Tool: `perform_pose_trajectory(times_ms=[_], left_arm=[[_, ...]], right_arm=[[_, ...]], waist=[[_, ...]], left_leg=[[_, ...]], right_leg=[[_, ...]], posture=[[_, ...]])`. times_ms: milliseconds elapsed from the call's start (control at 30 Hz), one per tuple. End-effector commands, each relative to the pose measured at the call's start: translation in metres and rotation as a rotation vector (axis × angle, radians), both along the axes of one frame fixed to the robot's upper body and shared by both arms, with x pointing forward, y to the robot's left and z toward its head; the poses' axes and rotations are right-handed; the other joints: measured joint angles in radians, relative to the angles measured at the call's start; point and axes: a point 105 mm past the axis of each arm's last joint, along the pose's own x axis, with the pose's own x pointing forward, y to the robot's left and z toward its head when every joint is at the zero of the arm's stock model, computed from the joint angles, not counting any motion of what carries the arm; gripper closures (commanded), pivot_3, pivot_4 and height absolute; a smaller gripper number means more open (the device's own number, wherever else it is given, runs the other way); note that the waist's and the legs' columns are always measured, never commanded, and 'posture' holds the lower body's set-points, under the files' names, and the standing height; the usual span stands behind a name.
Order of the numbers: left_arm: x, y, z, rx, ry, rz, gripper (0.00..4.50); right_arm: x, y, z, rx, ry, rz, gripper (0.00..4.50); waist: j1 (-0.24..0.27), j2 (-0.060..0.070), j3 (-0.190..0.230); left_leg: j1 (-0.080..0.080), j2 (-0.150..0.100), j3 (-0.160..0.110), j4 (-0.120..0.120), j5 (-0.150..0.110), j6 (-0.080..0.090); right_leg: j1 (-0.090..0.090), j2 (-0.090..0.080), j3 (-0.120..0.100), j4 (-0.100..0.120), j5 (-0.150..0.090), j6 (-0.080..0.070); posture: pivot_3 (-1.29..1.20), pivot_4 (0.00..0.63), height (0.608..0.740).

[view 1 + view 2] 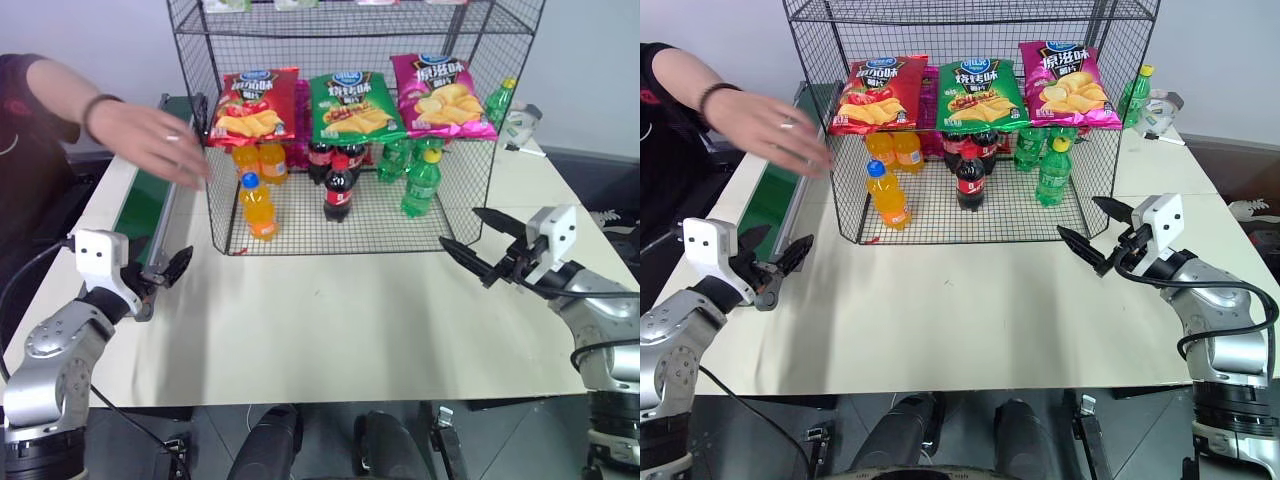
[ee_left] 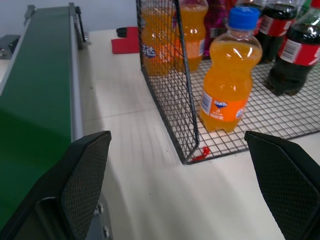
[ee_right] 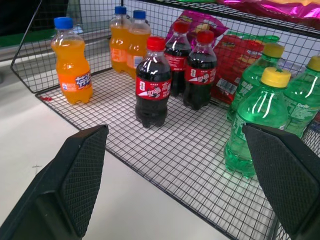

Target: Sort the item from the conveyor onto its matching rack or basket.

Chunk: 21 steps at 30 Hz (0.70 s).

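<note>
The item, a small orange soda bottle (image 1: 258, 205) with a blue cap, stands upright on the bottom tier of the black wire rack (image 1: 300, 228), at its front left corner. Two more orange bottles (image 1: 260, 160) stand behind it. The conveyor (image 1: 140, 210) with its green belt runs along the table's left side. My left gripper (image 1: 165, 275) is open beside the conveyor's near end, with nothing in it; in the left wrist view the item (image 2: 227, 80) stands just right of the mesh side ahead. My right gripper (image 1: 460, 227) is open and empty at the rack's front right corner.
A person's hand (image 1: 150, 140) reaches over the conveyor toward the rack's left side. Cola bottles (image 1: 338, 190) and green soda bottles (image 1: 420, 185) stand in the rack. Red, green and magenta chip bags (image 1: 352, 108) hang along its front. Bare table (image 1: 330, 320) lies between my grippers.
</note>
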Motion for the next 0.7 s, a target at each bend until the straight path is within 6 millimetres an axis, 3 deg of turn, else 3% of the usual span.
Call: perform_pose_trajectory(times_ms=[33, 700], left_arm=[[0.0024, -0.0019, 0.0086, 0.005, -0.034, -0.002, 0.03], [0.0078, -0.0114, 0.0127, 0.013, -0.027, -0.023, 0.03]], right_arm=[[0.0002, -0.0037, 0.0146, 0.012, -0.077, -0.031, 0.0], [-0.005, -0.0033, 0.0131, 0.062, -0.096, -0.059, 0.0]], waist=[[0.0, 0.0, 0.0], [-0.001, 0.0, 0.0]], left_leg=[[0.0, 0.0, 0.0, 0.0, 0.0, 0.0], [0.0, 0.0, 0.0, 0.0, 0.0, 0.0]], right_leg=[[0.0, 0.0, 0.0, 0.0, 0.0, 0.0], [0.0, 0.0, 0.0, 0.0, 0.0, 0.0]], posture=[[0.0, 0.15, 0.74], [0.0, 0.15, 0.74]])
